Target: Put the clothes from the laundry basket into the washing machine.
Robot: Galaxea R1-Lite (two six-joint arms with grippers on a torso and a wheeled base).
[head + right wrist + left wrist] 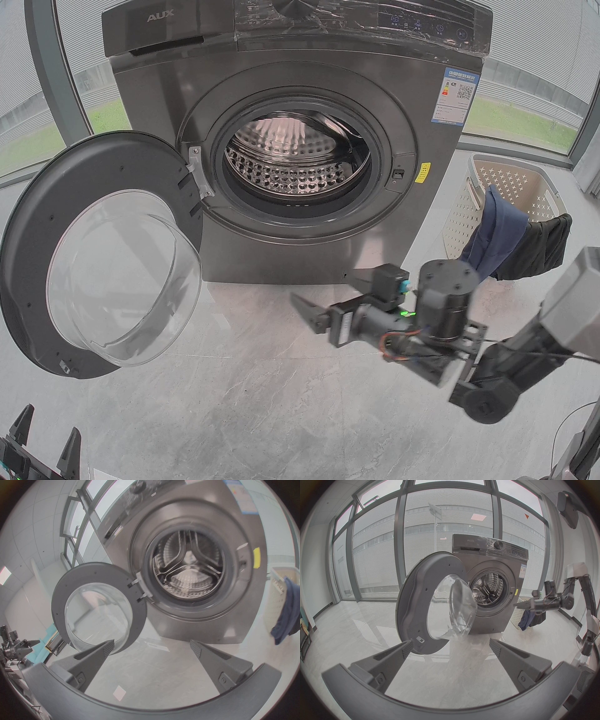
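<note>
Head view: washing machine (294, 156) drum bare, door (100, 256) swung to nine o'clock. Laundry basket (519, 187) sits at three o'clock, blue garment (500, 231) and black garment (540, 247) over its rim. Right gripper (331, 300) hangs empty; first pickup seemingly pending, calling for a swing toward the basket.
Left wrist view: left gripper (450, 645) spread wide, roomy floor beyond.
Right wrist view: jaws wide, nothing held.

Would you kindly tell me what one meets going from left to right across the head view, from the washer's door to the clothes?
open door → drum → yellow sticker → blue garment → black garment
</note>
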